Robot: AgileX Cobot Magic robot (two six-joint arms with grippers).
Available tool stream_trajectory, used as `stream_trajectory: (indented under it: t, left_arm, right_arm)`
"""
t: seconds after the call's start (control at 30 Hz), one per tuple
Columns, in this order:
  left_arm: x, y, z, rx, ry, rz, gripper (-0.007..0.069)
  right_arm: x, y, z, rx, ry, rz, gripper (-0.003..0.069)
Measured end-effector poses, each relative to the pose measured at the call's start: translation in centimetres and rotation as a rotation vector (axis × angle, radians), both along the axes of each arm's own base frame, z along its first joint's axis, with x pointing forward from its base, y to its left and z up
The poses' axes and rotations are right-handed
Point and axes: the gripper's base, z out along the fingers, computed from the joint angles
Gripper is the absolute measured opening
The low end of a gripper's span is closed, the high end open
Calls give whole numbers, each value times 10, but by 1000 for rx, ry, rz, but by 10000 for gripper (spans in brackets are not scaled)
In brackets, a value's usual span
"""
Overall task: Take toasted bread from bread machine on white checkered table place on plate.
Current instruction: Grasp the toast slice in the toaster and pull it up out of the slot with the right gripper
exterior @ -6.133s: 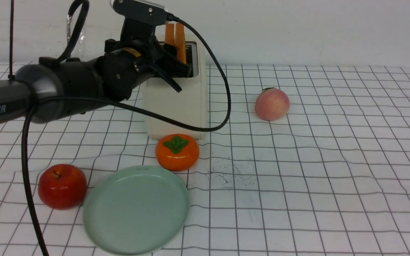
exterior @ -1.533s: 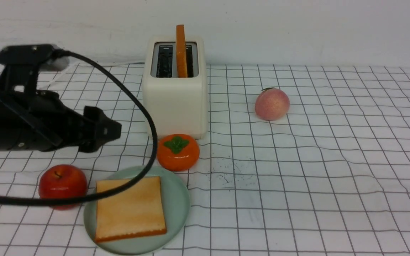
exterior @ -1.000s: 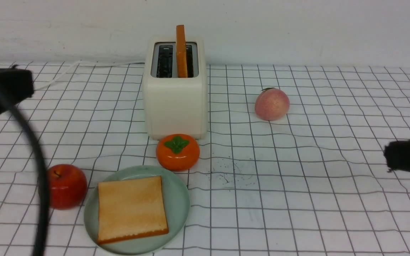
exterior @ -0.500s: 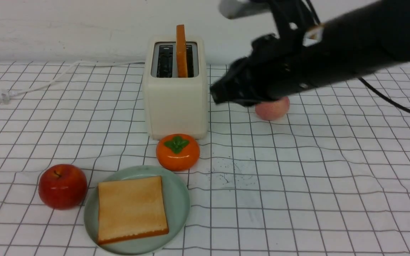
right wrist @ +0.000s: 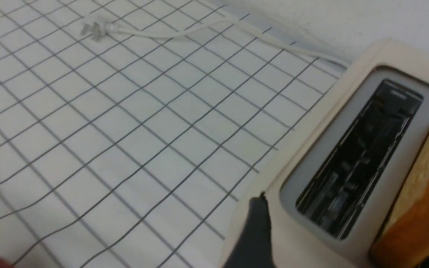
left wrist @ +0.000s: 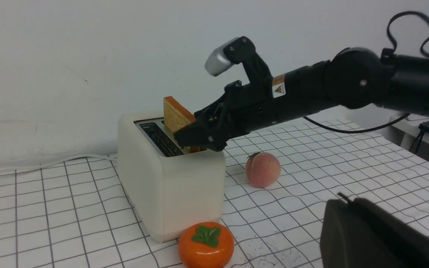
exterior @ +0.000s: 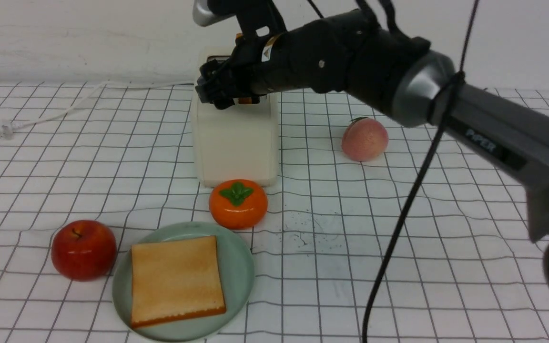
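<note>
One slice of toasted bread (exterior: 175,280) lies flat on the pale green plate (exterior: 242,267) at the front of the white checkered table (exterior: 398,238). Another slice (left wrist: 175,116) stands in the right slot of the cream bread machine (exterior: 235,143); the left slot is empty. My right gripper (exterior: 222,90) hovers at the toaster's top, open. In the right wrist view (right wrist: 348,238) its fingers straddle the empty slot and the standing slice (right wrist: 419,208) without touching the slice. My left gripper (left wrist: 343,199) is shut, empty, held high and out of the front view.
An orange persimmon (exterior: 238,203) sits between toaster and plate. A red apple (exterior: 83,248) is left of the plate, a peach (exterior: 364,139) right of the toaster. The white power cord (exterior: 65,107) trails left. The right arm's black cable (exterior: 398,214) hangs over the table's middle.
The right arm swung in from the right edge to the toaster's top and its jaws opened. The left arm pulled back out of the front view.
</note>
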Motion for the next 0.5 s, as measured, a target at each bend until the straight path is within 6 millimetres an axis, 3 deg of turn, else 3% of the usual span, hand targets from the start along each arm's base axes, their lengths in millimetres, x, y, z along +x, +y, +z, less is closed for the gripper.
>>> stream_trajectory:
  t: [0.27,0.5]
  left_arm:
    - [0,0,-1,1,4,-2,-13]
    - [0,0,-1,2,8,-5,-13]
  right_arm:
    - [11,-3,1,12,-42,-131,516]
    - [12,-7,1,41,-17,-188,499]
